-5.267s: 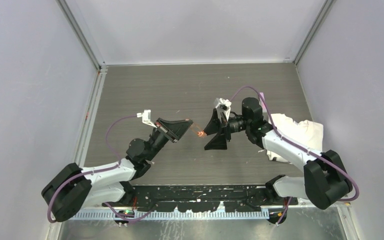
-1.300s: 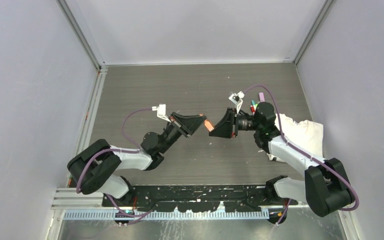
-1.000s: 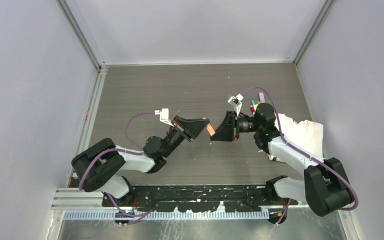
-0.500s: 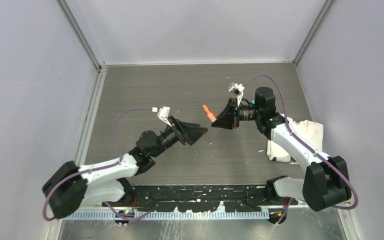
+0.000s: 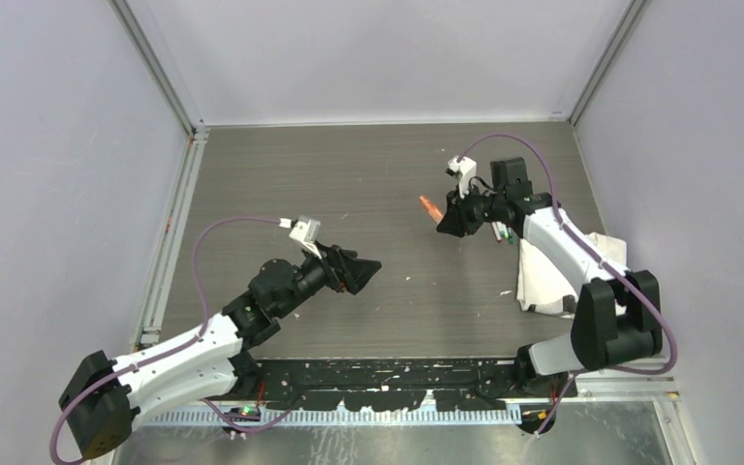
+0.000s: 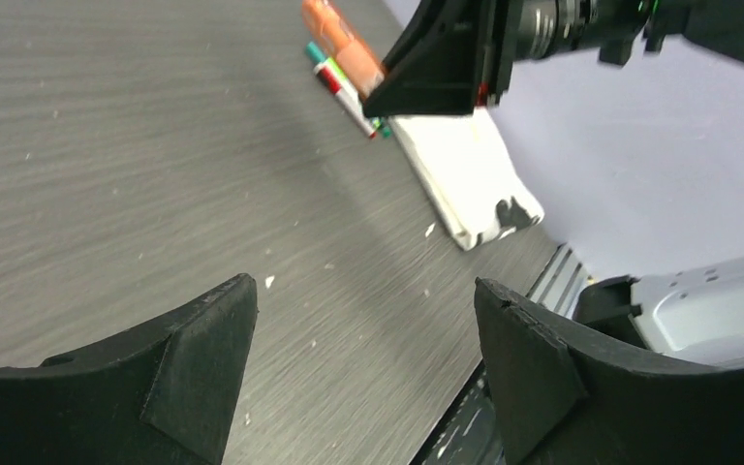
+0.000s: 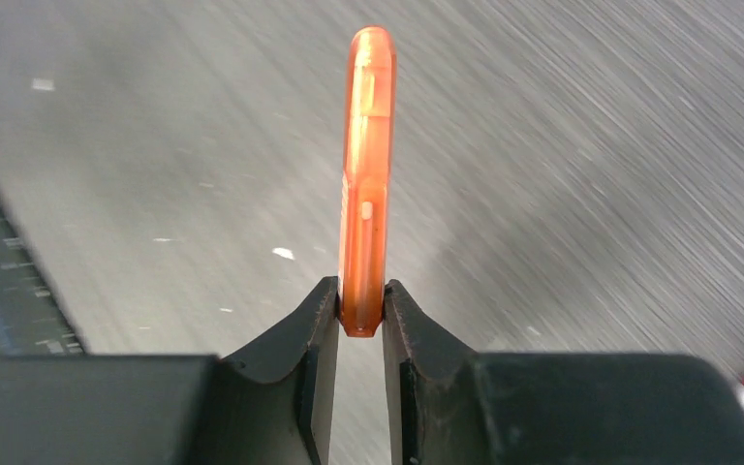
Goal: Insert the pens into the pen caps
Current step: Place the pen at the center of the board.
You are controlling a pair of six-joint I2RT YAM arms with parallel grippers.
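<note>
Right gripper (image 7: 360, 325) is clamped on the orange pen (image 7: 368, 145), held off the table (image 5: 349, 174); it looks capped, so I'd call that one done. Left gripper (image 6: 363, 295) has jaws apart, empty. Three more pens (image 6: 344, 87) lie by the cloth (image 6: 455, 184), cap state unclear.

Left gripper (image 6: 363, 291) spread wide above a grey table (image 6: 107, 145), right gripper (image 6: 380, 95) ahead pinching an orange pen (image 6: 339, 44), perhaps three blurred pens (image 6: 347, 95) lying just beside a white cloth (image 6: 460, 179)
</note>
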